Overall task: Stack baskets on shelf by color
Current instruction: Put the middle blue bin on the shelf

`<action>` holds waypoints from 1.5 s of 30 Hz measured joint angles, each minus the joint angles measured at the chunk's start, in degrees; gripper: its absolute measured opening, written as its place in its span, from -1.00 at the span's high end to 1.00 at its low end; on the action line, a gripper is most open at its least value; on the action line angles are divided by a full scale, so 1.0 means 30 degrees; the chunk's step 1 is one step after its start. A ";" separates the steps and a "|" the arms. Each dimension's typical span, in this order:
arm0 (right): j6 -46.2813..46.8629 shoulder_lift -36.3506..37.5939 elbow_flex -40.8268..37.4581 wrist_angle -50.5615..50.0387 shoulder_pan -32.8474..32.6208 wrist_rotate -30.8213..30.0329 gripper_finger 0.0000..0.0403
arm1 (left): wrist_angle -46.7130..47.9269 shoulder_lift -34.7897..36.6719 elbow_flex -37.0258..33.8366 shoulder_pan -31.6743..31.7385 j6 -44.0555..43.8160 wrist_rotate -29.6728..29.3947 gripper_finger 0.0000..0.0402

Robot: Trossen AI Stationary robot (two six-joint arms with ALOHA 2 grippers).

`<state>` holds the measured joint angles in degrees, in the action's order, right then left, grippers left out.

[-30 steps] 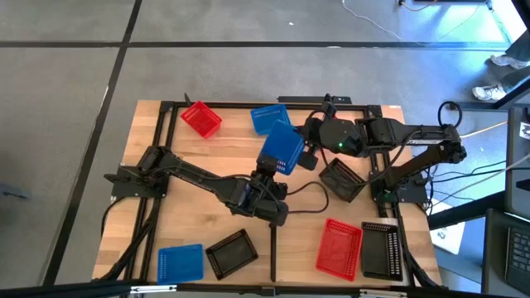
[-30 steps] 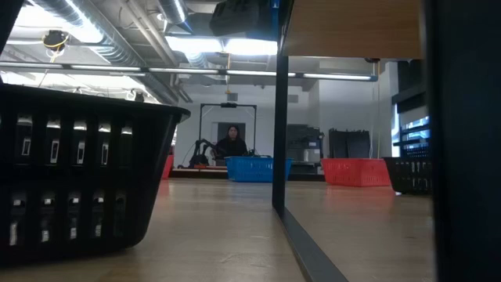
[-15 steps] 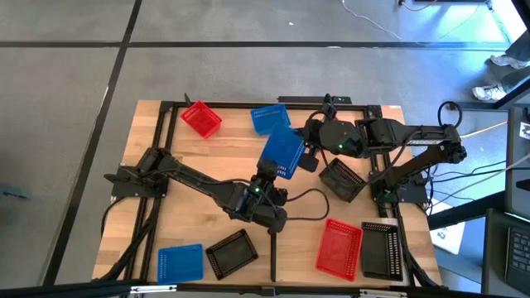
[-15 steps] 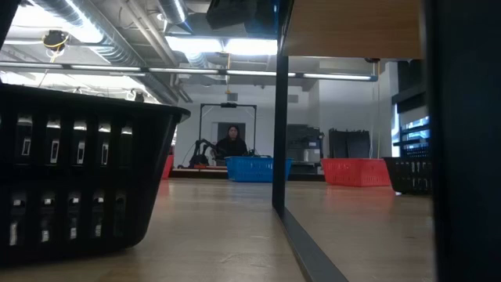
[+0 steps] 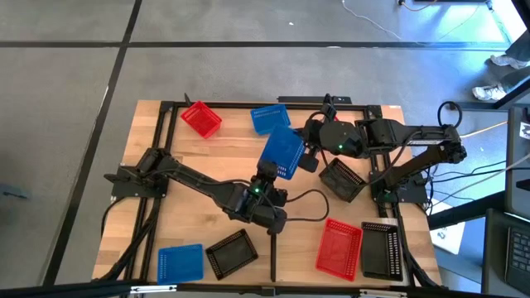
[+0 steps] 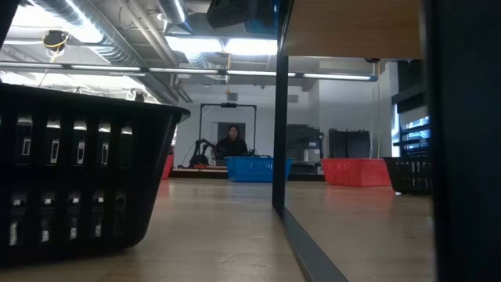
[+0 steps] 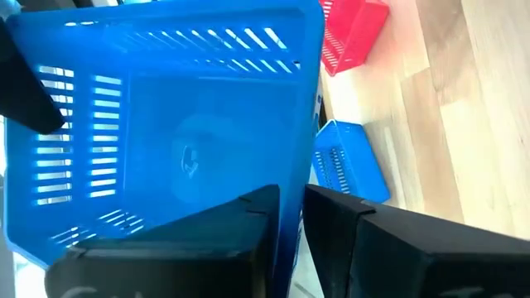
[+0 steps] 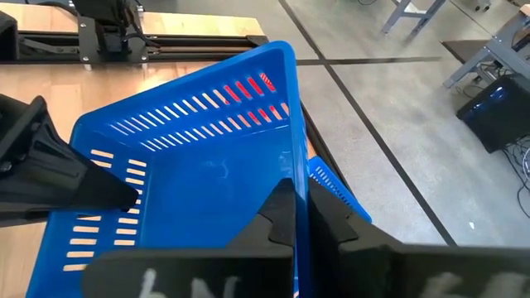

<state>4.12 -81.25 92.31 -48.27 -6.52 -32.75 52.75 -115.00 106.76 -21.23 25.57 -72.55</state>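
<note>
A blue basket (image 5: 281, 151) hangs above the middle of the table, tipped steeply, with both grippers shut on it. My left gripper (image 5: 268, 172) reaches it from the near left and my right gripper (image 5: 307, 157) from the right. Both wrist views look into its hollow (image 7: 166, 141) (image 8: 199, 190). Another blue basket (image 5: 270, 117) and a red one (image 5: 201, 118) lie at the far edge. The shelf (image 6: 352, 27) shows in the low view as a pale panel overhead, beside a black post. My left gripper pinches one side wall of the blue basket at its rim (image 7: 291, 217), one finger inside the basket and one outside. The fingers come up from the near left at a shallow slant. The basket is lifted clear of the table and tilted. My right gripper pinches another wall of the same basket at its rim (image 8: 300, 192), one finger inside and one outside. It comes from the table's right, slanting downward. The basket hangs clear of the table between the two grippers.
A black basket (image 5: 342, 180) lies under the right arm. Along the near edge lie a blue basket (image 5: 180, 263), a black one (image 5: 232, 252), a red one (image 5: 339, 247) and another black one (image 5: 381, 249). A person sits far behind the table (image 6: 232, 142).
</note>
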 joint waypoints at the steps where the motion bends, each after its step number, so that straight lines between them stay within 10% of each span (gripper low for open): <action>1: -0.0013 0.0000 0.0000 0.0000 0.0000 0.0000 0.99 | -0.0006 0.0000 0.0000 -0.0013 -0.0322 0.0006 0.79; 45: 0.0560 -0.0007 0.0000 -0.0022 0.0020 -0.0124 0.99 | -0.2108 0.0000 -0.0015 0.1056 -0.1862 0.1164 0.78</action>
<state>5.80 -81.28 92.31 -48.34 -6.46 -33.12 46.42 -115.00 106.72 -18.06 19.99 -69.06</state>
